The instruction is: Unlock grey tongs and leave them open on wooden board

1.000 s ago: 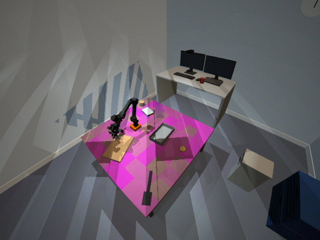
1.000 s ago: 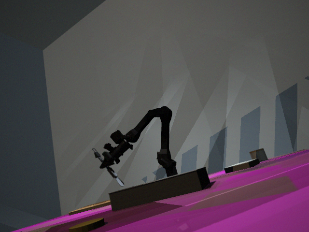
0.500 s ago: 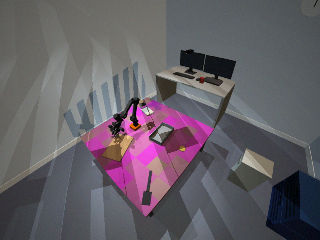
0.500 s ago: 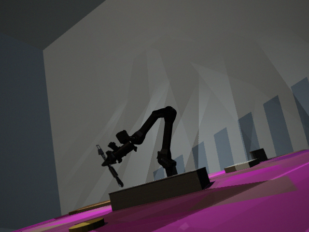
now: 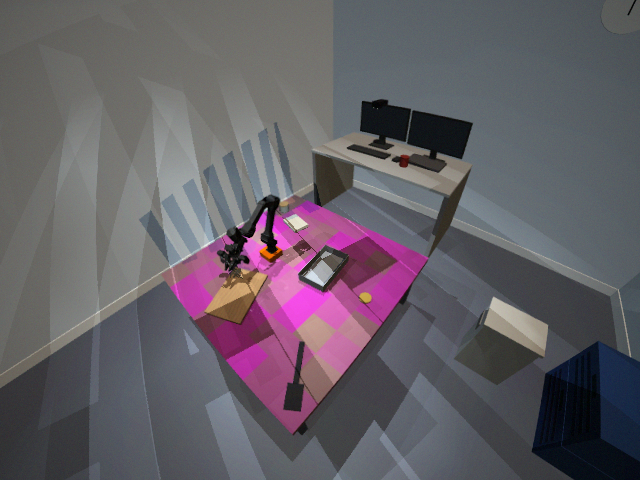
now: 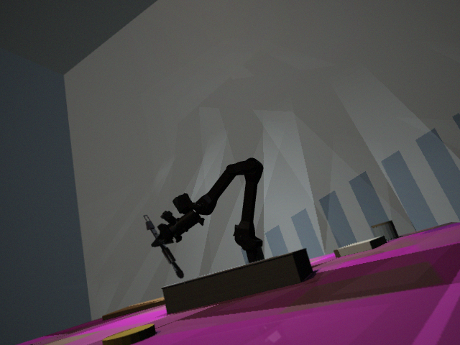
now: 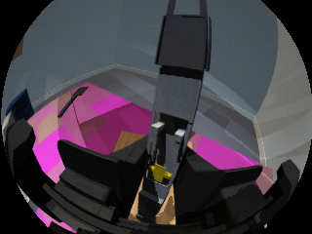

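Observation:
My gripper (image 5: 231, 261) (image 6: 158, 241) (image 7: 163, 139) is shut on the grey tongs (image 6: 169, 254) (image 7: 180, 93) around their middle. The tongs are held in the air, steeply tilted: the looped hinge end points up and the rounded tips point down, as the exterior view shows. A small yellow part (image 7: 159, 173) shows inside them between my fingers. Whether the tongs are locked cannot be told. The wooden board (image 5: 227, 307) (image 6: 129, 308) (image 7: 128, 141) lies below, with my gripper above its far end in the top view. The roasting tin (image 5: 311, 283) (image 6: 237, 284) stands apart from the tongs and holds none.
A yellow disc (image 5: 365, 297) (image 6: 129, 334) lies in front of the tin. A dark spatula (image 5: 294, 396) (image 7: 73, 101) lies near the table's front corner. A white book (image 5: 296, 222) (image 6: 356, 247) and a small round container (image 5: 284, 207) (image 6: 387, 230) are near the back.

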`<action>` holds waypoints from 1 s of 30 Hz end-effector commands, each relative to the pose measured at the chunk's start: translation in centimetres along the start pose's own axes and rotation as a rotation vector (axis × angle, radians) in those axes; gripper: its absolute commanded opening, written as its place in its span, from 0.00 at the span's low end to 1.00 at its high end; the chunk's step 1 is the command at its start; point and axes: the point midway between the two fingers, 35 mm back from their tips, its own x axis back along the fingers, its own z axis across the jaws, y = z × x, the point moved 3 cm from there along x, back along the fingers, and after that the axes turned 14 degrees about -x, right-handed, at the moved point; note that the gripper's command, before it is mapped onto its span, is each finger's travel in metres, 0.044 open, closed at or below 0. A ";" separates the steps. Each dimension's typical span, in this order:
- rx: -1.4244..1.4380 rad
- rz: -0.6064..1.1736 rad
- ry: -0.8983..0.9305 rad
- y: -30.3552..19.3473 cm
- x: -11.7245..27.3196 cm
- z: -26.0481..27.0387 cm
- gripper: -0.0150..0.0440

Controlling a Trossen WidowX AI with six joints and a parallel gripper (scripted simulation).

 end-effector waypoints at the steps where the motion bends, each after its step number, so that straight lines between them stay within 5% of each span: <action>1: -0.001 -0.006 0.006 0.1 0.0 0.1 0.00; 30: -0.032 0.168 -0.041 0.8 -2.2 -0.2 0.00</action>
